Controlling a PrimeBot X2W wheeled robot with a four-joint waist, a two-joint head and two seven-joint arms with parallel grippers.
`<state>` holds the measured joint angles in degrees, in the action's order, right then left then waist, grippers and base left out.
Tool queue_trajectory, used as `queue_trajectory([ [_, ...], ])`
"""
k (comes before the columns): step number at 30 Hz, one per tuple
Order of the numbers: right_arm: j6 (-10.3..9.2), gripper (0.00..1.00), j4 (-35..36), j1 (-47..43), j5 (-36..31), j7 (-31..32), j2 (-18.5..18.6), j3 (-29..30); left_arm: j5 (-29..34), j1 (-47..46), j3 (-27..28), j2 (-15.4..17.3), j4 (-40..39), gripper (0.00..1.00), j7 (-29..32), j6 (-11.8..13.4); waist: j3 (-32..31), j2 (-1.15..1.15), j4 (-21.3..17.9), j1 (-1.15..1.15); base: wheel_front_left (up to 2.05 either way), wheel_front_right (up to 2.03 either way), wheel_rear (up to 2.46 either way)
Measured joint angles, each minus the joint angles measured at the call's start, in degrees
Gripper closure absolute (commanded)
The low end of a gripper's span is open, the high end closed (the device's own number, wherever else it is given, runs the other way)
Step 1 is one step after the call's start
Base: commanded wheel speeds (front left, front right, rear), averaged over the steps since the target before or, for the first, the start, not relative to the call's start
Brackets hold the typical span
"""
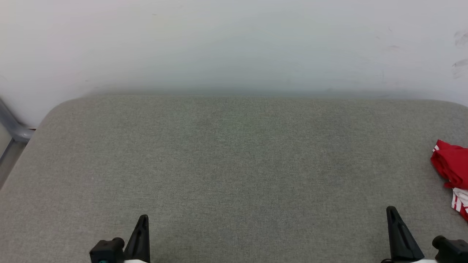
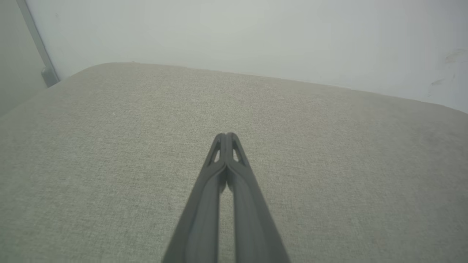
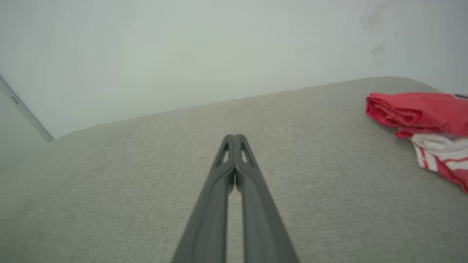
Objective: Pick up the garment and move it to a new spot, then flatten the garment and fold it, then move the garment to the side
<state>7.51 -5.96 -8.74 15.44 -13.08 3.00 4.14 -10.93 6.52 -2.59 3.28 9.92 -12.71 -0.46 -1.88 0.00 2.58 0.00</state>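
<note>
Head view: a grey cushion (image 1: 234,164) is seen; the garment (image 1: 451,166) is crumpled far right; the left gripper (image 1: 143,221) and right gripper (image 1: 392,213) are closed, empty; if they are not reopened, cloth could be pushed away, not grasped.

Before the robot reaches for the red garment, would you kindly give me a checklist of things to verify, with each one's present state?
1. Location of the garment: ok; it lies crumpled at the right side of the grey cushion.
2. Whole garment in view: not ok; the frame edge cuts it off.
3. Opening of the right gripper for a grasp: not ok; its fingers are pressed together, holding nothing.
4. Opening of the left gripper: not ok; shut and empty too.
5. Way from the right gripper to the garment: ok; bare cushion lies between them.
</note>
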Motion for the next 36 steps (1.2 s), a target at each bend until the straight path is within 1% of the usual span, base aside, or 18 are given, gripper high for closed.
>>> queue_trajectory([
  [18, 0.0, 1.0, -1.86, 3.16, 18.53, 4.09, 0.11, 0.01, -19.24, -2.62, 2.07, -0.08, 0.96, 1.0, 4.45, -1.57, 0.31, 0.0, -0.4, 0.0, 0.0, 0.0, 0.0],
  [36, -0.01, 1.0, -3.47, 5.64, 33.43, 7.68, 0.24, 0.14, -34.83, -5.1, 3.79, -0.16, 1.68, 1.0, 8.05, -2.92, 0.62, 0.0, -0.78, 0.0, 0.0, 0.0, 0.0],
])
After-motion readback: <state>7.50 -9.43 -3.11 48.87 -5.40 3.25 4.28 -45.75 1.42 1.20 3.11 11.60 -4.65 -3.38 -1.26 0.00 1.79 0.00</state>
